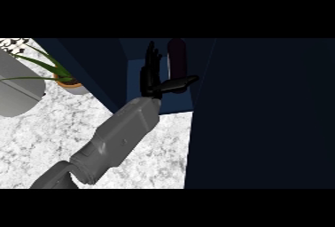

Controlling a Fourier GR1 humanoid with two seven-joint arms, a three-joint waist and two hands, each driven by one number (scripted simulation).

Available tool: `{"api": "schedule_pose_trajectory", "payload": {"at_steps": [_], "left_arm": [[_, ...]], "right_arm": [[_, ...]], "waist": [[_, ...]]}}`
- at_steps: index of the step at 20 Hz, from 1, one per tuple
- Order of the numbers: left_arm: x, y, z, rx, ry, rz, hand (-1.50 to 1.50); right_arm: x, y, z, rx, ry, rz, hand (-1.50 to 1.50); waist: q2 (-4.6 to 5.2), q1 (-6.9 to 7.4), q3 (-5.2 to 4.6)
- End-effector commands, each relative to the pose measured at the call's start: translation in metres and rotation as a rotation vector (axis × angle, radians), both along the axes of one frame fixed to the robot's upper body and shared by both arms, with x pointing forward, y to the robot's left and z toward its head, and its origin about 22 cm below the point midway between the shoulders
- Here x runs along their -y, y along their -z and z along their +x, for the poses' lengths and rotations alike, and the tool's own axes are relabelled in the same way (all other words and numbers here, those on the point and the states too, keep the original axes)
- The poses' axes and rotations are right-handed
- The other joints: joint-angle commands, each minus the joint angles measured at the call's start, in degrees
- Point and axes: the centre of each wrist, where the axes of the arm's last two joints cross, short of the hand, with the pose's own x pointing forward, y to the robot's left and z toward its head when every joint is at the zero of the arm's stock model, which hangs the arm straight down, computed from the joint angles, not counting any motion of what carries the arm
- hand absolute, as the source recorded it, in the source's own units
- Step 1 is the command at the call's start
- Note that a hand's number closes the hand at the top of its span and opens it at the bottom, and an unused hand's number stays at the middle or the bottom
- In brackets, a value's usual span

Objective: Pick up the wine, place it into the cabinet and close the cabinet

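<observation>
The wine bottle (177, 55), dark purple, stands inside the dark blue cabinet (136, 66) at the top middle of the head view. My left hand (152, 73) is just left of the bottle, at the end of a grey forearm that comes up from the lower left. Its fingers are straight and point into the cabinet, and its thumb (181, 84) sticks out to the right below the bottle. The hand is open and is not curled round the bottle. The cabinet's door (262, 115) stands open and fills the right side. My right hand does not show.
A potted plant (65, 79) with long green leaves stands at the upper left on the white marble counter (39, 137). A grey rounded object (16, 91) lies at the left edge.
</observation>
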Motion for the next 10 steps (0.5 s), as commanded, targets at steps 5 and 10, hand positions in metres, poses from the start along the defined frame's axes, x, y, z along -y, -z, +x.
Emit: {"api": "schedule_pose_trajectory", "payload": {"at_steps": [5,10], "left_arm": [[0.011,-0.011,-0.001,0.076,0.009,-0.015,-1.50],[0.005,0.007,-0.010,0.094,0.040,-0.052,-1.50]], "right_arm": [[-0.006,-0.003,-0.001,0.005,-0.001,0.000,-1.50],[0.004,0.002,-0.011,-0.018,0.009,0.013,-1.50]], "waist": [[-0.32,1.16,-0.02],[-0.63,2.40,0.01]]}}
